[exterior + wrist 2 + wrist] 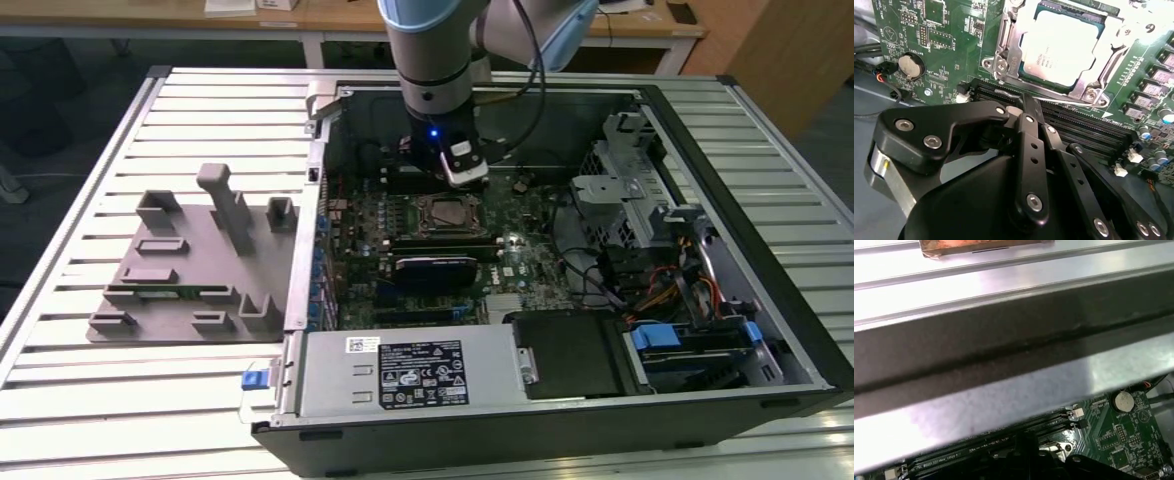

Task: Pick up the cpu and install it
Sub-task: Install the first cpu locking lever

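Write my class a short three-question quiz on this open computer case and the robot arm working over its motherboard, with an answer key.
1. True or false: the cpu already lies in its socket.
2. In the second wrist view, which round silver part sits on the motherboard? A) coin battery B) fan C) screw cap
3. Fill in: on the exterior view's left, a grey ___ lies on the table.

Key: 1 true. 2 A, the coin battery. 3 fixture.

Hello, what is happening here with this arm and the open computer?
A robot arm is working inside an open computer case on a metal table. The cpu already sits in the socket frame on the green board. The gripper hangs just beside the socket, near the black memory slots, and holds nothing.
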Action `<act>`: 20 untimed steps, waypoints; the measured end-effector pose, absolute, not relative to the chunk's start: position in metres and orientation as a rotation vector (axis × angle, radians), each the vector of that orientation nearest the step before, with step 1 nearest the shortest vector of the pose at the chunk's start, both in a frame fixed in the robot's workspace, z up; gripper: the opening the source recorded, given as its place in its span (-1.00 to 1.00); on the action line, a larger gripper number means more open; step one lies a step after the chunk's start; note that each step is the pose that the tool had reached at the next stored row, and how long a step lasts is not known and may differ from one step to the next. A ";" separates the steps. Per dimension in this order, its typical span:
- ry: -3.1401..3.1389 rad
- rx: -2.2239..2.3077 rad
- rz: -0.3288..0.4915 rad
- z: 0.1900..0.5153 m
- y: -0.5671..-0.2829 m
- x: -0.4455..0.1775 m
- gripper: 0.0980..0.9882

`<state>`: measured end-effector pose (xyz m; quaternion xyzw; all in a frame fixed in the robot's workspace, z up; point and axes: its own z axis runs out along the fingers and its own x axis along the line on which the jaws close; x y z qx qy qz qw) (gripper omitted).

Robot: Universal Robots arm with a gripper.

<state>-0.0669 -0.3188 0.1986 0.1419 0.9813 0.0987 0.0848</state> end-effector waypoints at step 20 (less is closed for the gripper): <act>2.904 0.484 0.245 0.193 -0.318 -0.067 -0.98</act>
